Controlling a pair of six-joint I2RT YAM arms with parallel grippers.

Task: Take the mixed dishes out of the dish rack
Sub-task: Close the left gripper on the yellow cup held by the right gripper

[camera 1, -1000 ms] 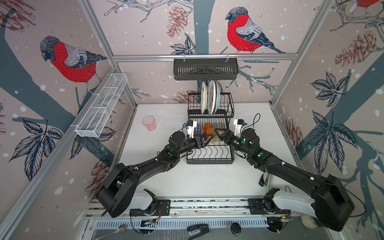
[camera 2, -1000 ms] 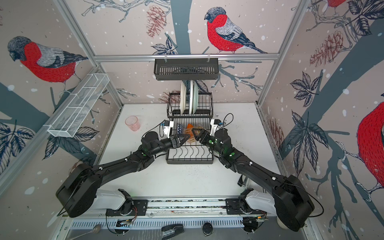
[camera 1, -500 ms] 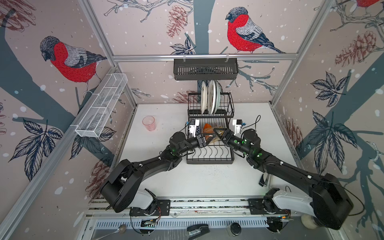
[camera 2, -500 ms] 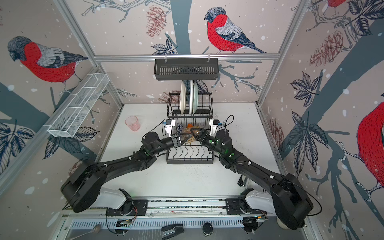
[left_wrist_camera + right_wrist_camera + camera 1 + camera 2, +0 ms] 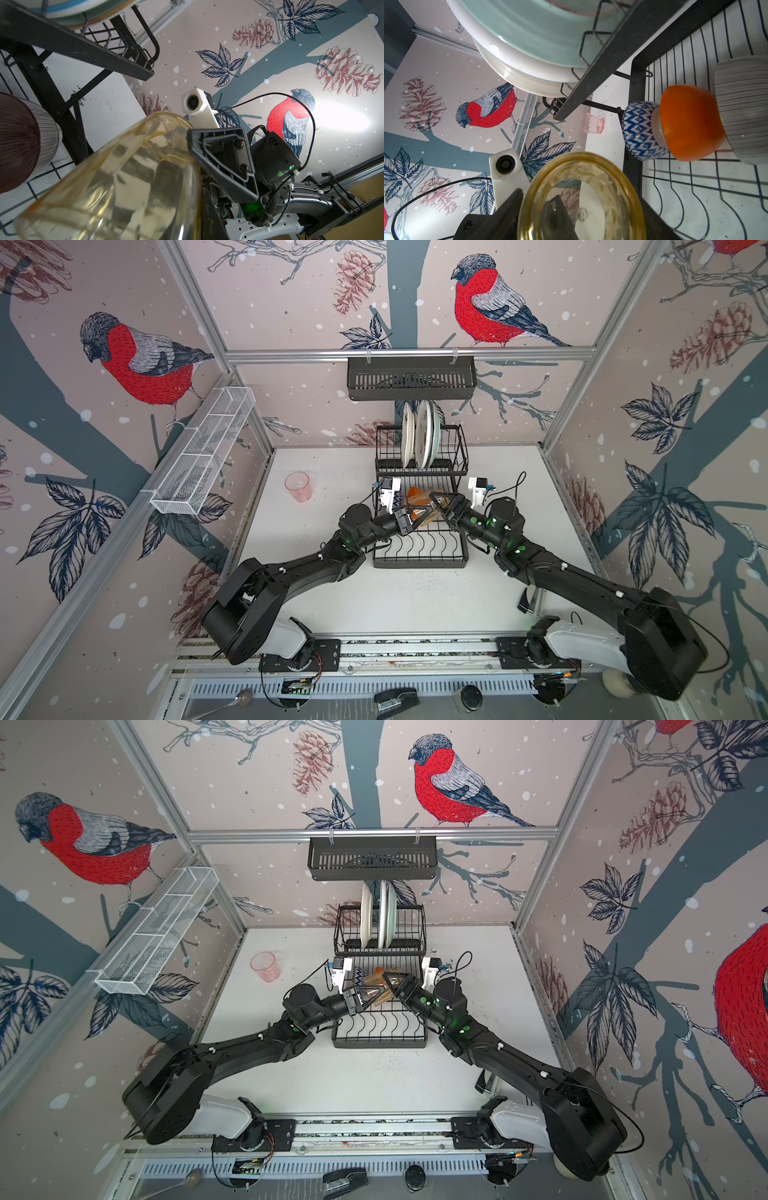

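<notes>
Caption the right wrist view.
Amber glass tumbler foremost; blue-patterned bowl, orange bowl, striped white bowl side by side in black wire dish rack.

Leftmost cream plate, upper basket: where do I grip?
Pinch the cream plate by its top rim, likely from above: it stands on edge in the dish rack, rim clear of the wires, a gap beside it for a claw finger.

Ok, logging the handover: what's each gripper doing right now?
Left gripper: shut on the amber tumbler, pinching its rim.
Right gripper: shut around the same tumbler.
</notes>
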